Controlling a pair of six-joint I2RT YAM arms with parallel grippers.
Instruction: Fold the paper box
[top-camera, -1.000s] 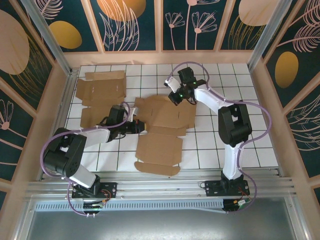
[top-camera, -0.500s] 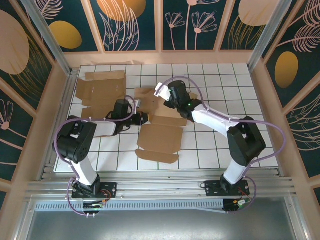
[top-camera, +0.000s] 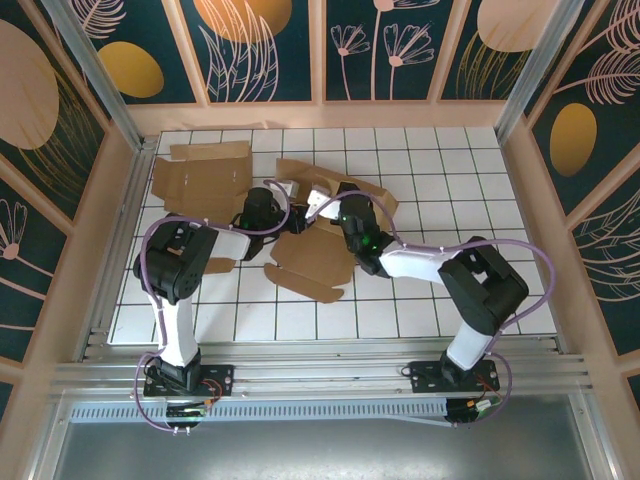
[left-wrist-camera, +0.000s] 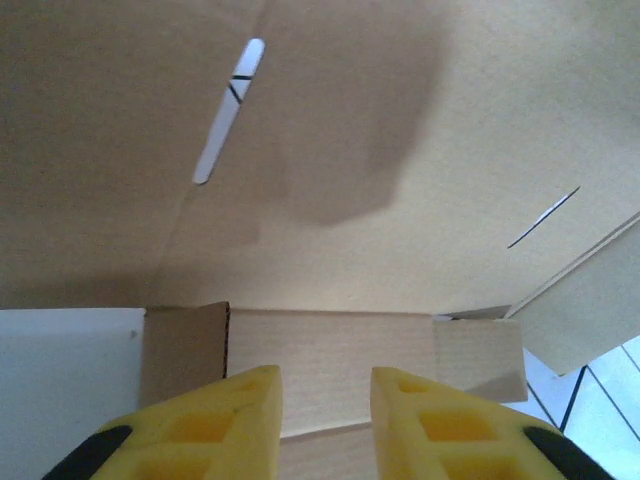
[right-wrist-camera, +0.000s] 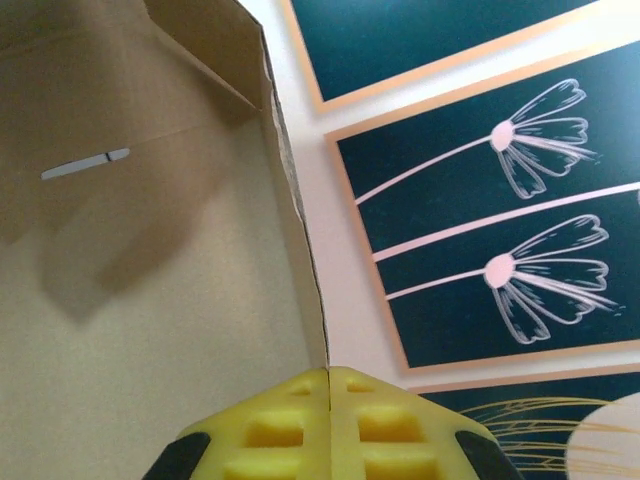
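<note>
White gridded table (top-camera: 500, 170) holds cardboard box (top-camera: 320, 260) amid teal floral walls (top-camera: 400, 45).

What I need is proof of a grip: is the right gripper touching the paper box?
Touching: the right wrist view shows an edge of the paper box pinched in the shut right gripper.

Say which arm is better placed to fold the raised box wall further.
Right. The right gripper is shut on a wall edge of the box, so it could swing that wall over. The left gripper faces the box with jaws apart, holding nothing.
</note>
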